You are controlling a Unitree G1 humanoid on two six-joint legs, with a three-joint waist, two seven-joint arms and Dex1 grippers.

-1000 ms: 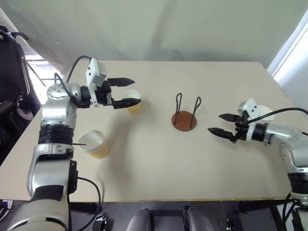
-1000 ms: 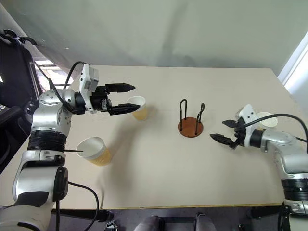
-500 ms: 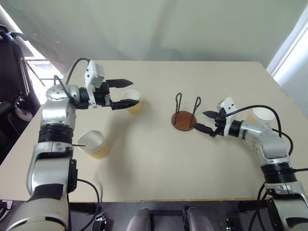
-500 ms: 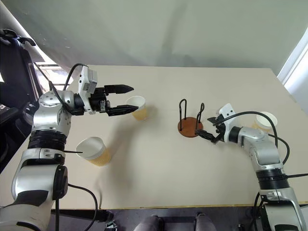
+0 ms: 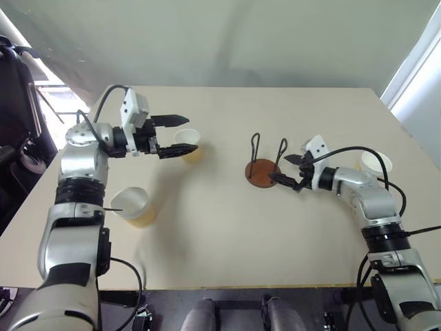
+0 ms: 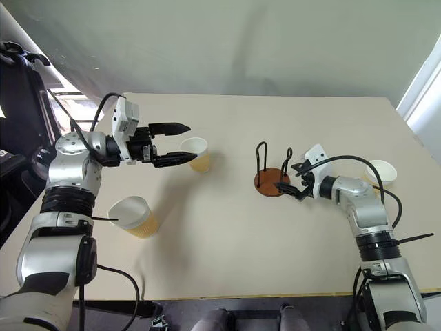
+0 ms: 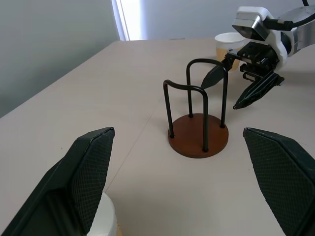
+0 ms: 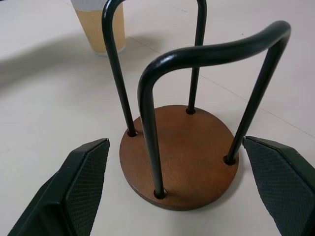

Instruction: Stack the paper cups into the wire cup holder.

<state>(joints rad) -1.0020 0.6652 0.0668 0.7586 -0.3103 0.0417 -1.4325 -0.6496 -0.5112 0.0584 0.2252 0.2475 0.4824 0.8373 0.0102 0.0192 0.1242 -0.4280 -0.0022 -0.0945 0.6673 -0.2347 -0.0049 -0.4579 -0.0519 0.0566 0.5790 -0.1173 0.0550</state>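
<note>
A pale beige table [image 5: 227, 248] fills the scene, with a grey-white wall behind it and a bright window strip at far right. Near the left edge, one paper cup [image 5: 132, 206] stands upright. Farther back, the left gripper [image 5: 180, 133] hovers with jaws wide, near a second paper cup [image 5: 187, 144] but higher than its rim. At centre stands the wire cup holder [image 5: 264, 167], empty. The right gripper [image 5: 288, 171], jaws wide, sits just beside its brown base. The third paper cup [image 5: 374, 165] stands far right.
</note>
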